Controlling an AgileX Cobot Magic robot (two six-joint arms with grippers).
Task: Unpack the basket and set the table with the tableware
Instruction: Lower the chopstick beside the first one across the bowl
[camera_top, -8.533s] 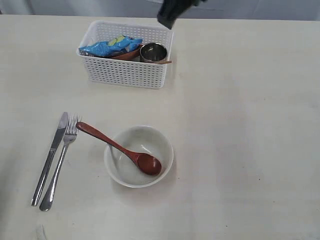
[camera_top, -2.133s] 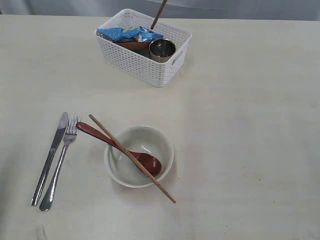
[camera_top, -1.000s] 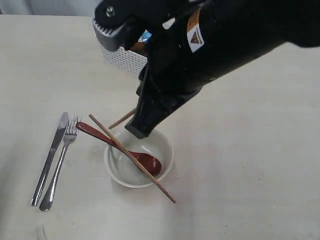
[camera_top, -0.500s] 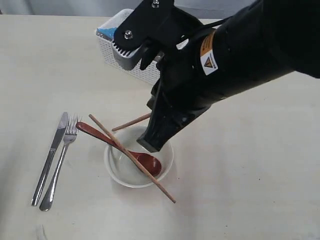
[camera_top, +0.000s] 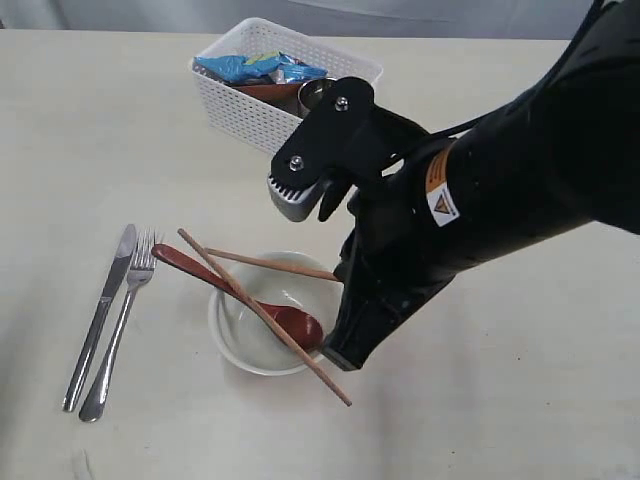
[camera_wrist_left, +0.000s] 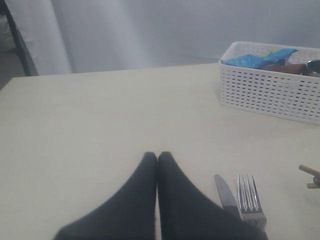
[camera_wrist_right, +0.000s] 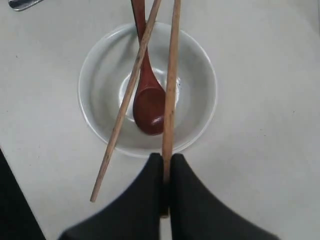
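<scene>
While the left gripper (camera_wrist_left: 158, 157) rests pinched shut and empty well above the table (camera_top: 150, 430), just short of the knife (camera_top: 100, 318) and fork (camera_top: 121, 325), most of the place setting is already out. Knife and fork lie side by side to the left of the bowl (camera_top: 226, 347). The red spoon (camera_wrist_right: 148, 102) sits inside the bowl with its handle over the rim, and one chopstick (camera_wrist_right: 126, 104) lies slantwise across both.

The right gripper (camera_wrist_right: 163, 172) is clamped on the end of the second chopstick (camera_wrist_right: 171, 75), holding it over the bowl, close beside the first. By my reading this stick is about to be laid down, not yet let go.

Farther back, well apart from the bowl, the basket (camera_top: 250, 118) holds the steel cup (camera_top: 315, 93) and a reddish-brown plate (camera_top: 272, 92), both left to set out. A blue bag (camera_top: 250, 68) lies partly over the plate and may hinder a grasp there.
</scene>
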